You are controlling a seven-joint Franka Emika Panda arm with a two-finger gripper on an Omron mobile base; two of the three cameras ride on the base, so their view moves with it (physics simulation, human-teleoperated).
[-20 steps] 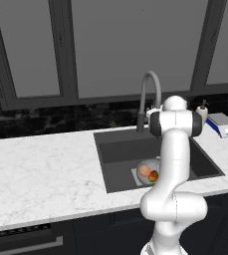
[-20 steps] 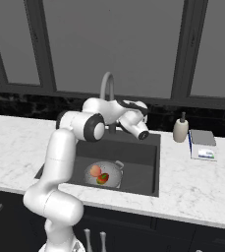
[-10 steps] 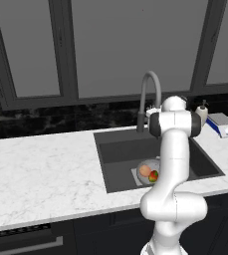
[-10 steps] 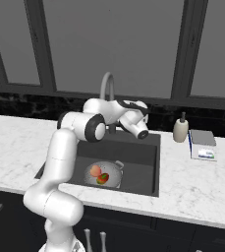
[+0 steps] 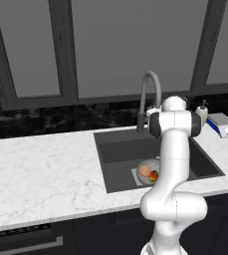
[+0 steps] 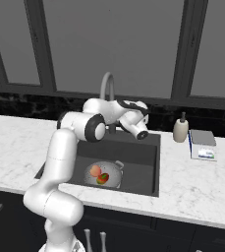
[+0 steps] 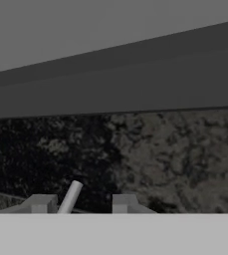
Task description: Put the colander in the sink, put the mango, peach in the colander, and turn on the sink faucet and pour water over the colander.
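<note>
The white stone desk (image 5: 41, 174) runs wide under the dark windows. The sink (image 6: 141, 162) is set into it, and the robot's white arm covers part of the sink in the left base view. The tap (image 5: 150, 94) stands tall at the back of the sink; its base is hard to see behind the arm.

The colander (image 6: 113, 172) sits on the sink floor. In the left base view the arm hides its right side. Inside it lie the peach (image 6: 95, 171) and the mango (image 6: 102, 178), touching each other.

The pincer (image 7: 80, 203) is up by the tap. In the hand view just the tops of its two fingers show, and a thin pale rod, maybe the tap's lever (image 7: 69, 197), stands between them. They stand a little apart, and I cannot tell if they squeeze the rod.

A soap bottle (image 6: 181, 130) and a small scale (image 6: 202, 145) stand to the right of the sink, small and blurry.
</note>
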